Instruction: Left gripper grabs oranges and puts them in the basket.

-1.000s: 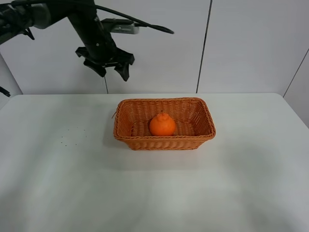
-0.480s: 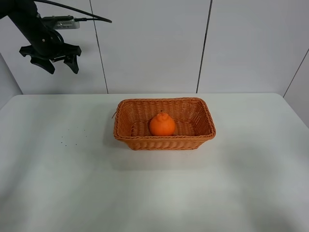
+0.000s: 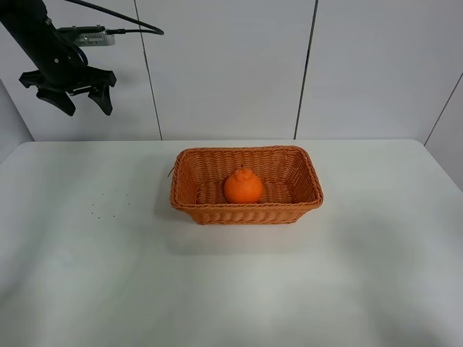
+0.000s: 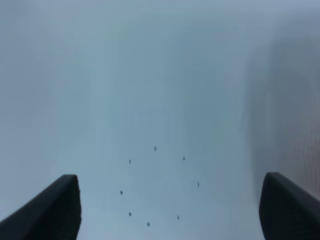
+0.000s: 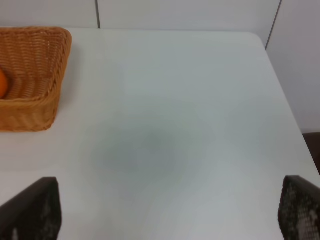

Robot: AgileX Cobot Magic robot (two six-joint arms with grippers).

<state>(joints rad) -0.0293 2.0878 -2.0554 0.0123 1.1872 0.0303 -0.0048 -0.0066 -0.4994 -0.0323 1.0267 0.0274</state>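
Note:
The orange (image 3: 243, 186) sits upright inside the wicker basket (image 3: 300, 173) at the middle of the white table. My left gripper (image 3: 81, 107) is open and empty, raised high at the far left, well away from the basket. In the left wrist view its two black fingertips (image 4: 55, 207) stand wide apart over bare table. The right wrist view shows the basket's end (image 5: 47, 75) with a sliver of the orange (image 5: 2, 84). My right gripper (image 5: 170, 220) is open over the table; it is out of the exterior view.
Small dark specks (image 3: 108, 202) lie on the table left of the basket and also show in the left wrist view (image 4: 155, 190). White wall panels stand behind the table. The table's right edge (image 5: 287, 115) shows in the right wrist view.
My left gripper, empty, swung from above the basket's left end away to the far left, then shifted slightly further left. The orange stayed in the basket.

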